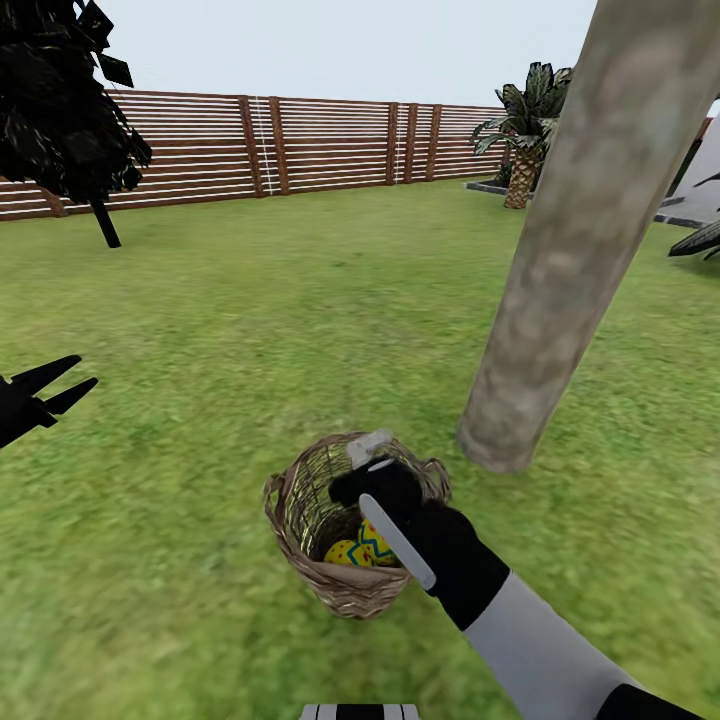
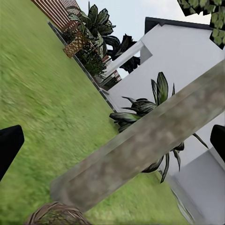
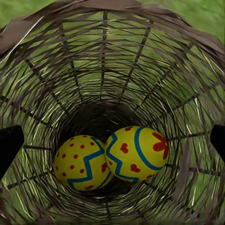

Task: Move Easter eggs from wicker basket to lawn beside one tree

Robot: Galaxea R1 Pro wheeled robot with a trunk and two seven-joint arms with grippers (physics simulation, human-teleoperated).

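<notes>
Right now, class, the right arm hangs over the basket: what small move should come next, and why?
Probably lower the right end effector deeper into the wicker basket onto the red-flowered egg. Its fingers are spread wide at the rim, holding nothing, and that egg lies between them at the bottom beside the dotted egg.

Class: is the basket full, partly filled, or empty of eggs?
Partly filled: two eggs lie touching at the bottom of the basket.

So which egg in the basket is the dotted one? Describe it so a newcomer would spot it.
Start at the thick pale tree trunk; at its foot sits the wicker basket. In the right wrist view two yellow eggs touch at its bottom. The dotted egg has small red dots and a blue zigzag; its neighbour has bigger red shapes.
</notes>
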